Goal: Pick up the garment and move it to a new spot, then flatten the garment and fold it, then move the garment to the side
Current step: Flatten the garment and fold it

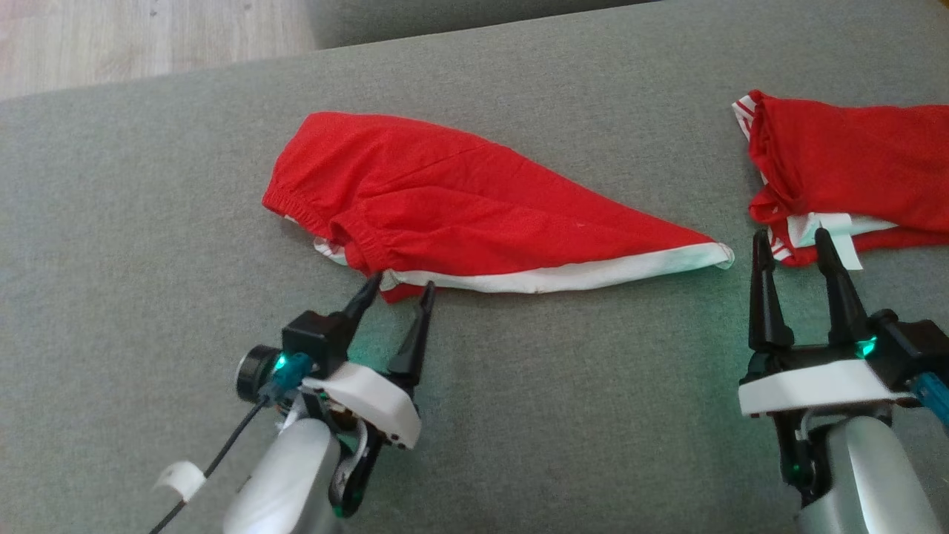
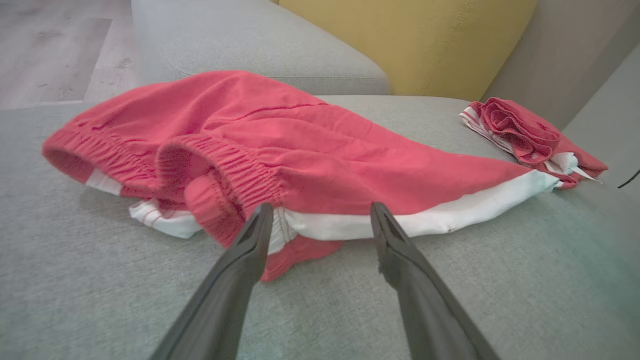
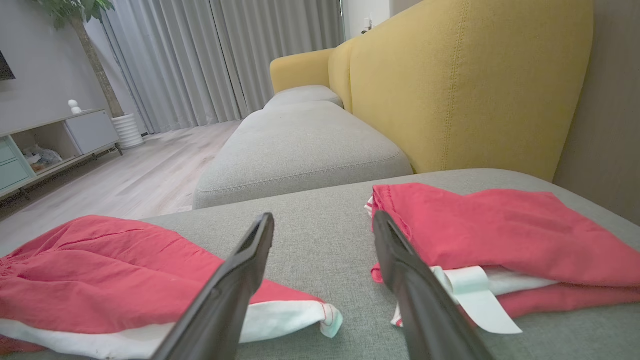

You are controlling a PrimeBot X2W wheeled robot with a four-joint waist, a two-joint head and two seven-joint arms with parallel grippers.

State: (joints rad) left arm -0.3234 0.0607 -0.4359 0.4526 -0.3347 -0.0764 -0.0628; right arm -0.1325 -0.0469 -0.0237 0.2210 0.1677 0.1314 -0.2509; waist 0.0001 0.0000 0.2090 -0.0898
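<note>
- While the left gripper (image 1: 401, 283) is hovering low over the grey cushion (image 1: 148, 222), its two fingers are standing spread apart and holding nothing.
- Red shorts (image 1: 460, 200) are lying crumpled just ahead of those fingertips, with the elastic waistband bunching toward that gripper's left and a white-trimmed leg tapering off to its right.
- One small red flap of the shorts is poking out between the left gripper's fingertips; whether the tips are touching the cloth I cannot tell.
- The right gripper (image 1: 790, 235) is likewise standing spread wide and empty, well apart from the left one.
- A folded red garment (image 1: 852, 156) is lying just ahead and to the right of the right gripper, with its white tag (image 3: 475, 300) sitting beside the right-hand finger.
- The shorts' white-edged tip is ending just to the right gripper's left.
- A yellow backrest (image 3: 465, 85) is rising beyond the right gripper, behind the cushion.
</note>
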